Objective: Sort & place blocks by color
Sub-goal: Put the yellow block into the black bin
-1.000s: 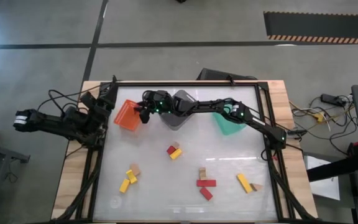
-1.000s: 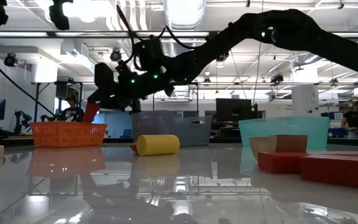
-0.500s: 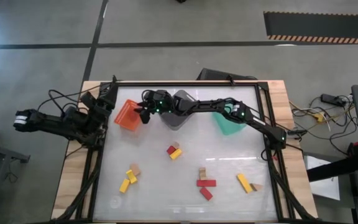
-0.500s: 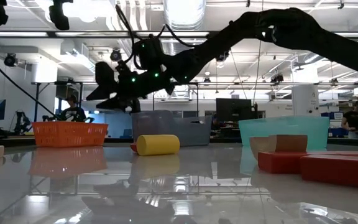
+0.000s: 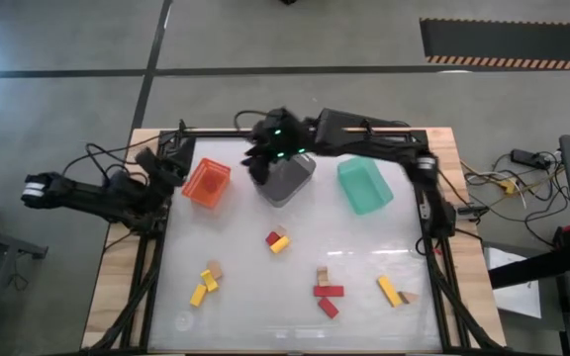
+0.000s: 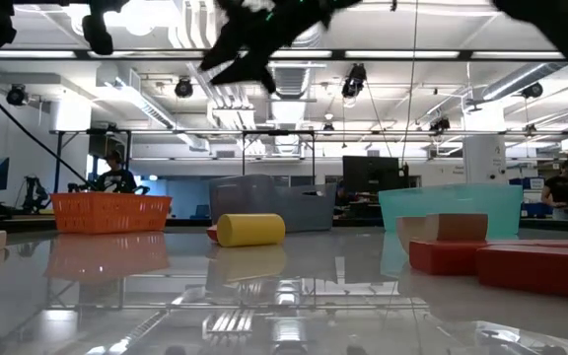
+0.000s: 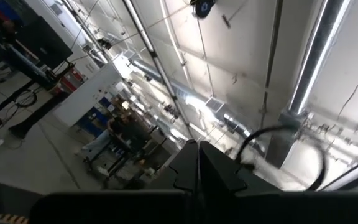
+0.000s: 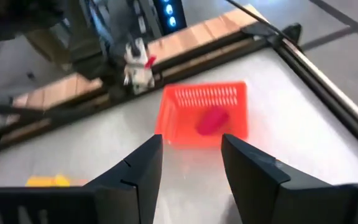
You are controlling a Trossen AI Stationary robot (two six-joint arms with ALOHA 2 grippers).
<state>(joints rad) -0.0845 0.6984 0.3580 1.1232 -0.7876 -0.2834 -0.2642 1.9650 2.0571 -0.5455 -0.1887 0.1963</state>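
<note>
Blocks lie scattered over the near half of the desk (image 5: 295,297) in the high view, taking twelve o'clock as the far edge. A red and yellow pair (image 5: 278,240) sits near the centre. At about seven o'clock are two yellow blocks (image 5: 204,287) with a tan one (image 5: 215,268) just beside them. At roughly six o'clock a tan block (image 5: 322,274) sits just above two red blocks (image 5: 328,299). Toward five o'clock a yellow bar (image 5: 389,291) lies touching a small tan piece (image 5: 409,297).

Along the far edge stand three bins: the orange bin (image 5: 206,183) at eleven o'clock, the grey bin (image 5: 287,178) at twelve and the green bin (image 5: 364,185) at one o'clock. In the right wrist view one red block (image 8: 212,119) lies inside the orange bin (image 8: 173,124).

The right tool (image 5: 262,150) hangs in the air over the far edge, above the eleven o'clock corner of the grey bin; in the low view it shows high up near the ceiling lights (image 6: 240,54). Its fingers (image 8: 138,171) are spread apart with nothing between them, the orange bin showing through the gap.

The left arm is folded off the desk at nine o'clock, its tool (image 5: 171,163) near the orange bin; its fingers are shut.
</note>
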